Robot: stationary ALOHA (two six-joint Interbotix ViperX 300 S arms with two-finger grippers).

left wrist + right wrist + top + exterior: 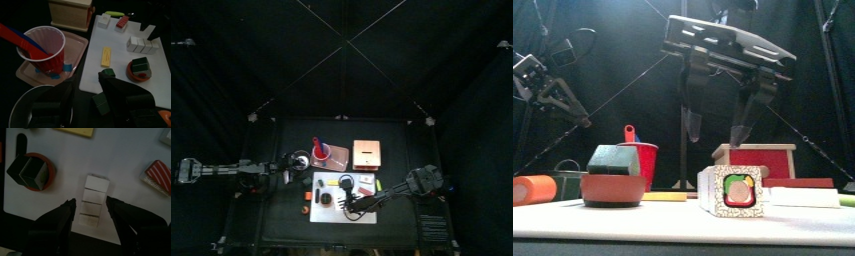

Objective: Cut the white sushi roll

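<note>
Nearest the table's front edge, a square-faced sushi roll lies on the white board (137, 215), its coloured filling facing the front camera. And there's the right arm, reaching in from the right and bent down over the board. The right gripper (91, 202) points down with its jaws spread wide, holding nothing. Right beneath it lies the white sushi roll (94, 195), flat on the board near its front edge. It's a short bar of four white segments. Its long axis runs in line with the gap between the jaws, one fingertip off each long side. Whether the tips touch it is hard to tell, and its near end is lost in the jaws' shadow.

Beside it sits a dark block in an orange-red dish (30, 172). On its other side, a red-and-white striped piece (159, 175) is cut off at the frame's edge.

Further back stand a red cup (43, 47) and a wooden box (70, 12).

The left arm rests off to the left, raised clear of the board. The left gripper (85, 85) is open and empty, its dark jaws barely distinct.
</note>
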